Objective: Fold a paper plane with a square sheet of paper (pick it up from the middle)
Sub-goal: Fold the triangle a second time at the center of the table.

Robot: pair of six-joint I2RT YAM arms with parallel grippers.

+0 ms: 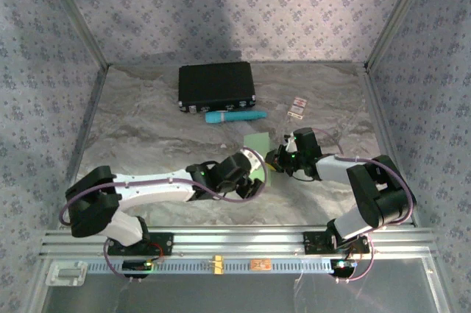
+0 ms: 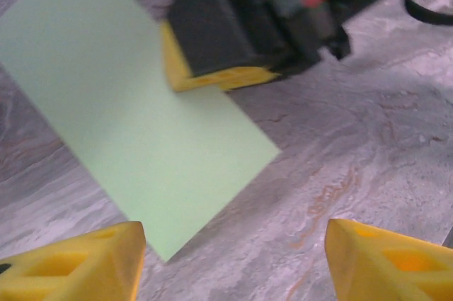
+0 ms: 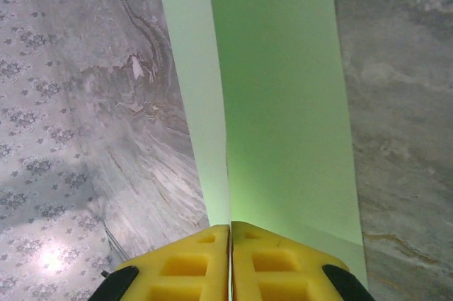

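- My left gripper [image 2: 233, 265] is released, fingers wide apart low over the table [image 2: 368, 138], just short of the sheet's near corner; free, I judge, to press a crease
- The square sheet of paper [image 2: 134, 117] sits mid-table between both arms, doubled into a rectangle
- My right gripper [image 3: 230, 255] is clenched on its edge; that pins the fold

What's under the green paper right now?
Marbled table shows around the paper, whose edge the right gripper pinches. The patch directly beneath is covered.
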